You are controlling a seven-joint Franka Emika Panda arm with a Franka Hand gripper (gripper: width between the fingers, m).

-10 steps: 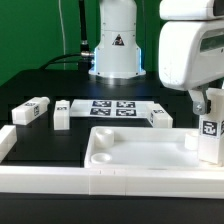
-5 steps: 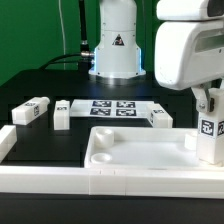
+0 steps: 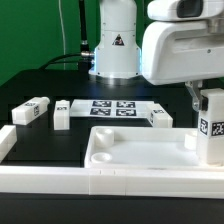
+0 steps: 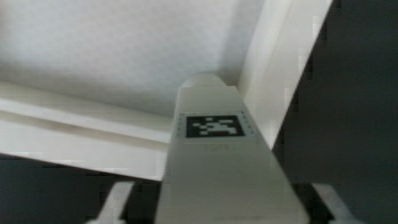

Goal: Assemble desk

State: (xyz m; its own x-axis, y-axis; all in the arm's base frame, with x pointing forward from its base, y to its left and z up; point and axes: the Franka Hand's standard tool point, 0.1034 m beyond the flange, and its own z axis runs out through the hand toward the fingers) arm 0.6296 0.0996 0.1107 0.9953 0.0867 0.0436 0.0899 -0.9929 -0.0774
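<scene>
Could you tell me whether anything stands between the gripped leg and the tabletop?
Nothing visible does. The gripper holds the leg at the tabletop's right end in the exterior view; the wrist view shows only bare tabletop beyond it. The other legs lie farther back.

We see a black surface (image 3: 60,145) with the marker board (image 3: 112,107) lying flat toward its far side, printed tags facing up. A long white border rail (image 3: 45,180) runs along the near edge and turns back at the exterior view's left. Behind is a green backdrop (image 3: 30,40).
</scene>
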